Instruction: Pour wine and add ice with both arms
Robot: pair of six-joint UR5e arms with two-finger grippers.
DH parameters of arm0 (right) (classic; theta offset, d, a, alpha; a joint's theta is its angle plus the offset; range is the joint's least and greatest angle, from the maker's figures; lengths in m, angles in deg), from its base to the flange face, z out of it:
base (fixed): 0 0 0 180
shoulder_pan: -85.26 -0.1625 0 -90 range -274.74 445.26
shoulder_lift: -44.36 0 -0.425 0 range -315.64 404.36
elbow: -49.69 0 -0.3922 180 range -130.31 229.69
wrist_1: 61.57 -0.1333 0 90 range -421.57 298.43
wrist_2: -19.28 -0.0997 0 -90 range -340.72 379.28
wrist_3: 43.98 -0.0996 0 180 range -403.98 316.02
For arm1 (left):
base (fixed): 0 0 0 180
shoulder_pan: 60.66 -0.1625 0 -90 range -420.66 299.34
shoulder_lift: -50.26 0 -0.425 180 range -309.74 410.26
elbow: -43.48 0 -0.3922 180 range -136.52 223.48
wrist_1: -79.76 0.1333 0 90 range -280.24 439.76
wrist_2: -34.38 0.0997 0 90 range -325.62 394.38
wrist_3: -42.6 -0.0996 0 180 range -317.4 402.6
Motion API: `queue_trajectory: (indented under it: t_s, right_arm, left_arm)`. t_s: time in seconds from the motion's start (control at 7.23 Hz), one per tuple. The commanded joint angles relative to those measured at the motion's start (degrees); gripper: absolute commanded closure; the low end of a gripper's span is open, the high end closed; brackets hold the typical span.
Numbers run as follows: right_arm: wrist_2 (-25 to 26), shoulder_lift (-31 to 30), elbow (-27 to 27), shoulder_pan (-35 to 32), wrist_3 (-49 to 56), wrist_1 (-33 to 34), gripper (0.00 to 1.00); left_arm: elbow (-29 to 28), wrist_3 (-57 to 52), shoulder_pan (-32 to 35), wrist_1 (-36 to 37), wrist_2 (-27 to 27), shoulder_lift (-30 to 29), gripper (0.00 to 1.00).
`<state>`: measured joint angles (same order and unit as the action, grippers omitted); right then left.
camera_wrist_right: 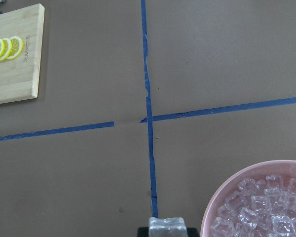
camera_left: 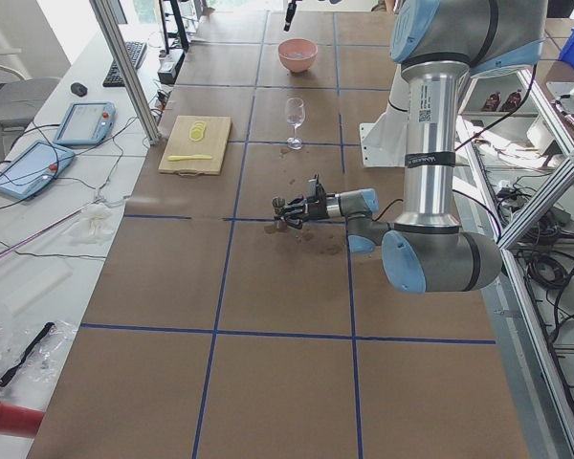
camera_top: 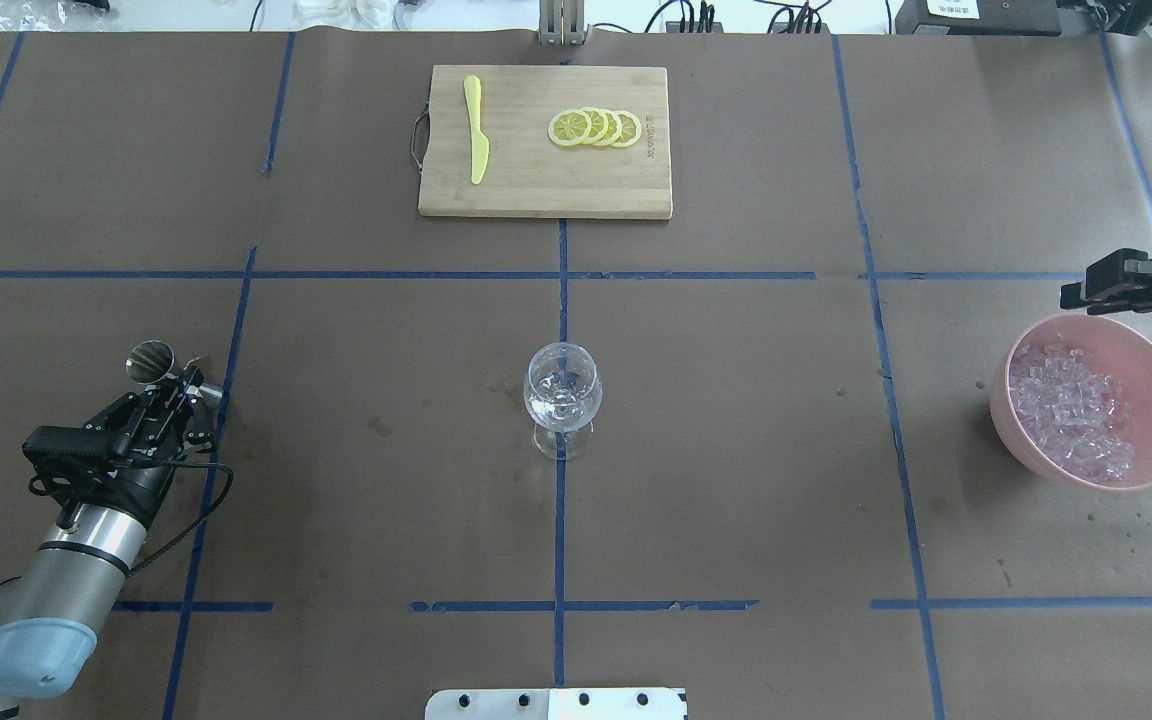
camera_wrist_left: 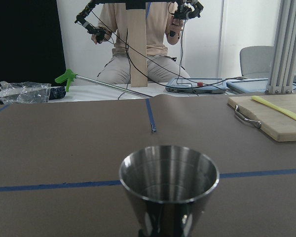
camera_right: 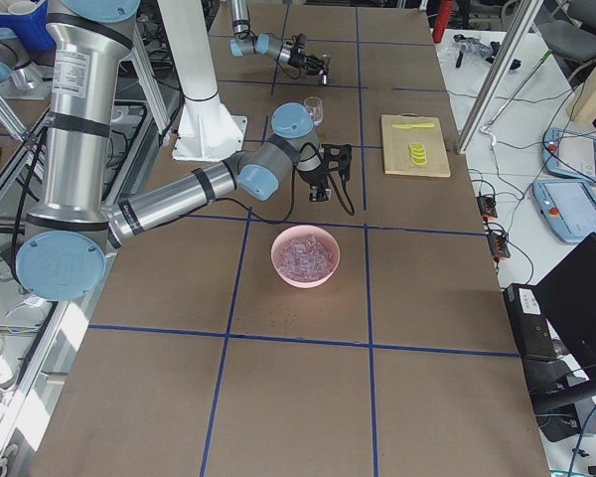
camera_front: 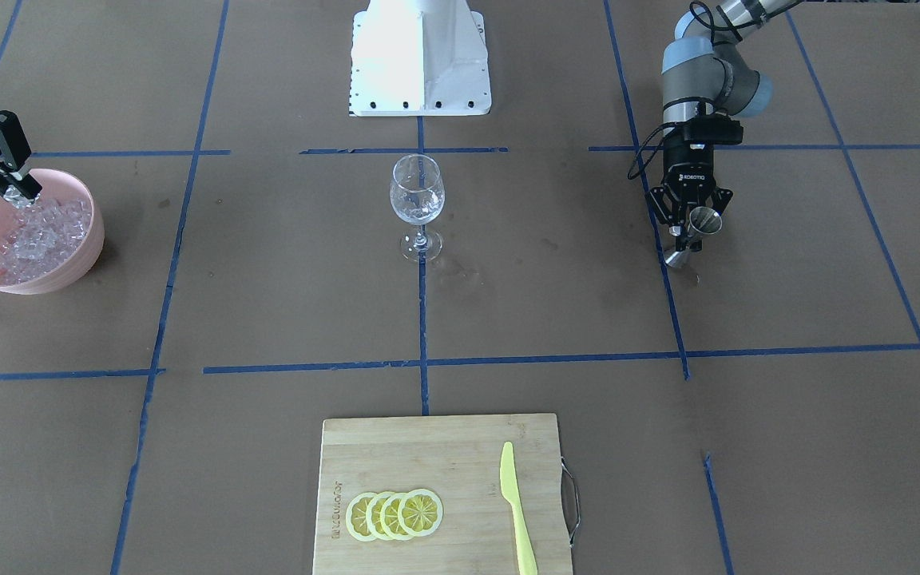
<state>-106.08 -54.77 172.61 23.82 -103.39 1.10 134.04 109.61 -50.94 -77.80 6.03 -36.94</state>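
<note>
At the centre of the brown-papered table (camera_front: 284, 303) stands an upright wine glass (camera_front: 417, 206), and the two arms work well apart on either side of it. Far out on the robot's left of the glass, the left gripper (camera_front: 688, 233) hangs low over the table, its jaws opening around the waist of a steel jigger (camera_front: 697, 230); whether the jigger's foot touches the paper cannot be told. Far out on the robot's right of the glass sits a pink bowl (camera_front: 86, 243) heaped with ice (camera_front: 38, 233). The right gripper (camera_front: 22, 194) is poised over the bowl's rim, jaws narrowed on a single ice cube (camera_wrist_right: 167, 225). Beyond the glass, on the operators' side, a wooden cutting board (camera_front: 428, 447) carries four overlapping lemon slices (camera_front: 394, 513) and a yellow plastic knife (camera_front: 517, 505). Behind the glass stands the robot's white pedestal (camera_front: 420, 64).
</note>
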Motion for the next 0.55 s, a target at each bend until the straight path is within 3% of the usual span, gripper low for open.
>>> queue_trajectory:
  t_s: [0.0,0.28,0.42]
  right_arm:
    - [0.02,1.29,0.39,0.00,0.00,0.00,1.00]
    - [-1.55,5.66,0.39,0.00,-5.49,0.17,1.00]
    - [-1.91,8.31,0.30,0.26,-9.45,0.43,1.00]
  left_arm:
    - [-0.03,-0.39,0.03,0.15,-0.13,0.45,0.28]
    - [0.76,-3.01,0.29,0.06,-1.79,1.67,0.00]
    - [3.38,-3.20,0.38,0.06,-4.93,3.51,0.00]
